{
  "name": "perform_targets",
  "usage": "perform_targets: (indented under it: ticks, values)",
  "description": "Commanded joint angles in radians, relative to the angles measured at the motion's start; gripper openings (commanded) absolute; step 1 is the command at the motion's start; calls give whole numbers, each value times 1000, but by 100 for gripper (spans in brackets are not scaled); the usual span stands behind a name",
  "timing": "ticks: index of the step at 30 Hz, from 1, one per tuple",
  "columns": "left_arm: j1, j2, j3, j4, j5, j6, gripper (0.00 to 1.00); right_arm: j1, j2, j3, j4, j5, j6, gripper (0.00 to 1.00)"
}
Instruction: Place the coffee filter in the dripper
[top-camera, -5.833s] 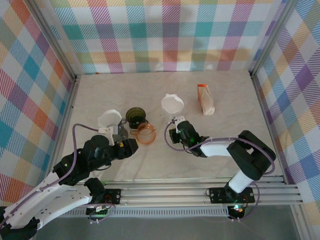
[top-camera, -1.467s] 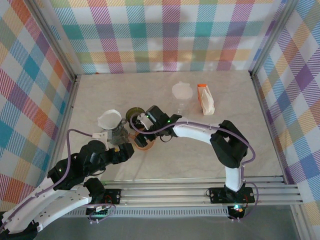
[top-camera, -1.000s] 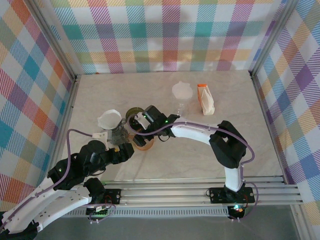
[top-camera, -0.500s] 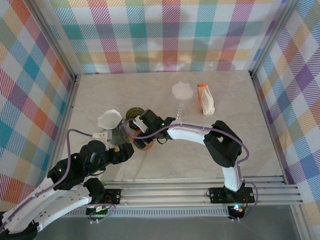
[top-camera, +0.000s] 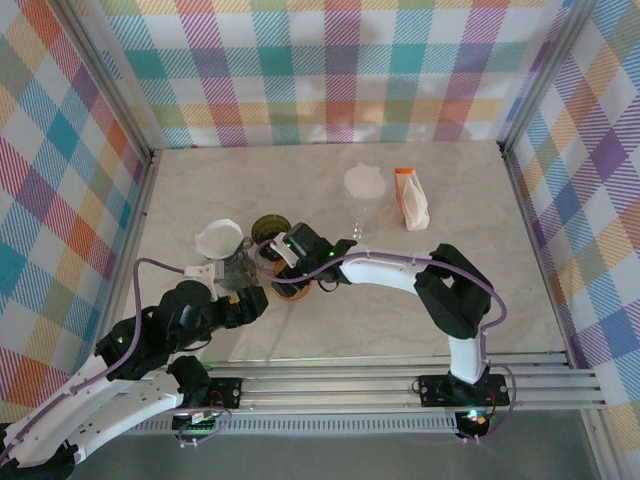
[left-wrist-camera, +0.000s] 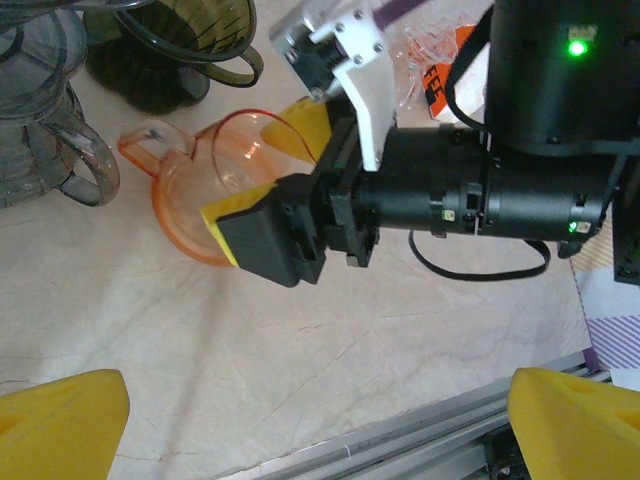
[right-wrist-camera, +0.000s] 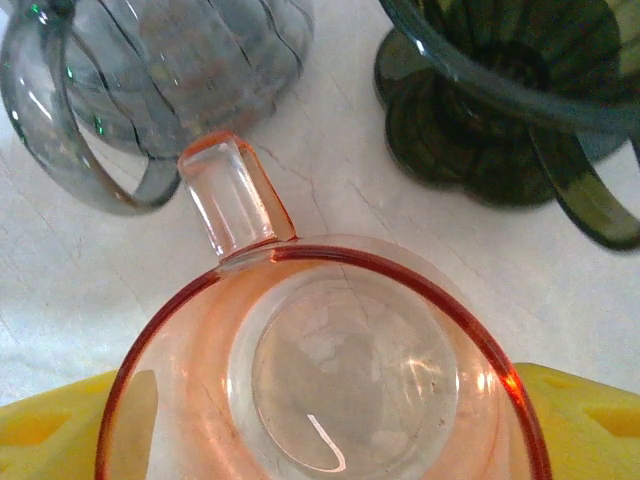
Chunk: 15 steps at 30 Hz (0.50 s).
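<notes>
**Right claw straddles the orange dripper; filter lies apart**

In the top view the filter (top-camera: 364, 183) sits in a clear glass dripper above the centre of the frame. It is just left of a packet (top-camera: 411, 198) and well apart from the three other drippers.

The orange dripper (right-wrist-camera: 330, 370) stands upright left of centre. In the right wrist view its handle points up the frame, toward the gap between the grey dripper (right-wrist-camera: 180, 60) at upper left and the green dripper (right-wrist-camera: 520, 90) at upper right. The grey dripper carries a second filter (top-camera: 218, 238).

The right claw (right-wrist-camera: 320, 420) stands wide, with one yellow pad on each side of the orange dripper's rim. I cannot tell whether the pads press on it.

The left claw (left-wrist-camera: 320, 400) sits at lower left of the top view, near the grey dripper. Its pads are spread wide, with only bare bench between them.
</notes>
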Motion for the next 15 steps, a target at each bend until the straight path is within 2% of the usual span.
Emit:
perform_targets:
  ticks: [1, 15]
  values:
    - [-1, -5, 18, -16, -11, 9, 97, 6, -90, -61, 2, 14, 36, 79]
    - [1, -8, 3, 6, -10, 16, 97, 9, -462, -462, -27, 86, 183, 80]
